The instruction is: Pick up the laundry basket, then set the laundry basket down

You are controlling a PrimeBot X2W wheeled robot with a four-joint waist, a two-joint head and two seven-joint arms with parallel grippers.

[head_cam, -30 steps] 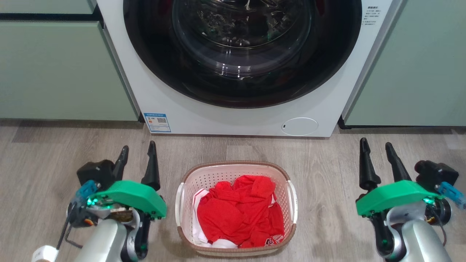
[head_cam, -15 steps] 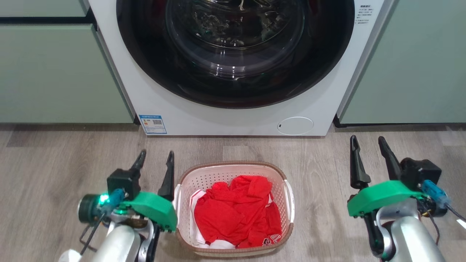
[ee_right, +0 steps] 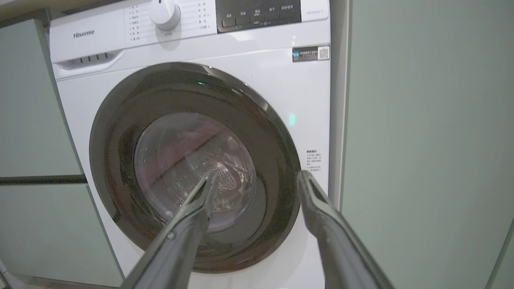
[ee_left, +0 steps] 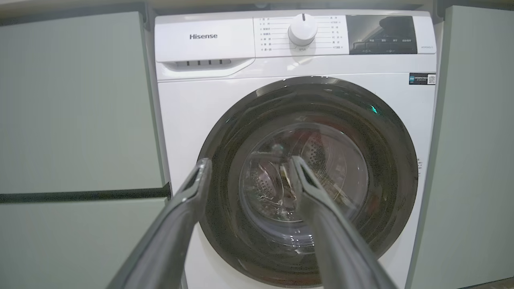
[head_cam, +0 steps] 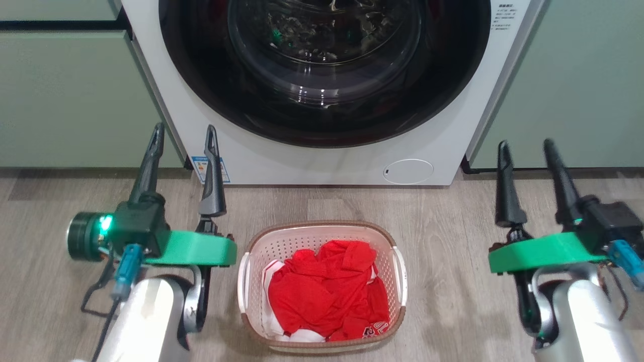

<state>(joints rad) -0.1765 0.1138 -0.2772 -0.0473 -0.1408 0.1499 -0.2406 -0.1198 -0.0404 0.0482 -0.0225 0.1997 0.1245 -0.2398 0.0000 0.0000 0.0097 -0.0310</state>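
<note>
The laundry basket, cream-white with a brown rim and white side handles, stands on the wood floor in front of the washer, in the head view's lower middle. Red clothes lie inside it. My left gripper is raised to the basket's left, open, fingers pointing up toward the washer, holding nothing. My right gripper is raised on the basket's right, well apart from it, also open and empty. In the left wrist view the left gripper points at the washer door; the right gripper does the same.
A white front-loading washing machine with a dark round door stands just behind the basket. Pale green cabinets flank it, left and right. Grey wood floor lies around the basket.
Both grippers have risen, fingertips now higher against the washer and cabinets. The left gripper has moved away from the basket's left handle. The basket stays on the floor.
</note>
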